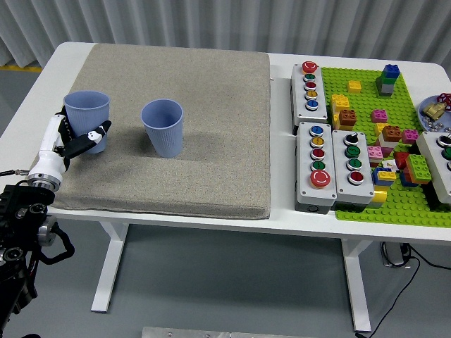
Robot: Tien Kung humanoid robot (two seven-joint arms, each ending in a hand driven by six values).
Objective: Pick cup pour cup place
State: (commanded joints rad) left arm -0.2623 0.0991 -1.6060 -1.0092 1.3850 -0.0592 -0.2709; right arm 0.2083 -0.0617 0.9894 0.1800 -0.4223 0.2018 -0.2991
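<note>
Left hand point(69, 143) wrapped around the lower part of a blue paper cup point(87, 120), thumb across its front, cup upright at the beige mat's point(204, 91) nine-o'clock edge. Second blue cup point(163, 127) standing upright on the mat at three o'clock of the held one, near but apart. White table point(282, 218) under the mat. At the table's three-o'clock side, grey button boxes point(331, 165) beside a green brick baseplate point(366, 204) carrying coloured bricks.
</note>
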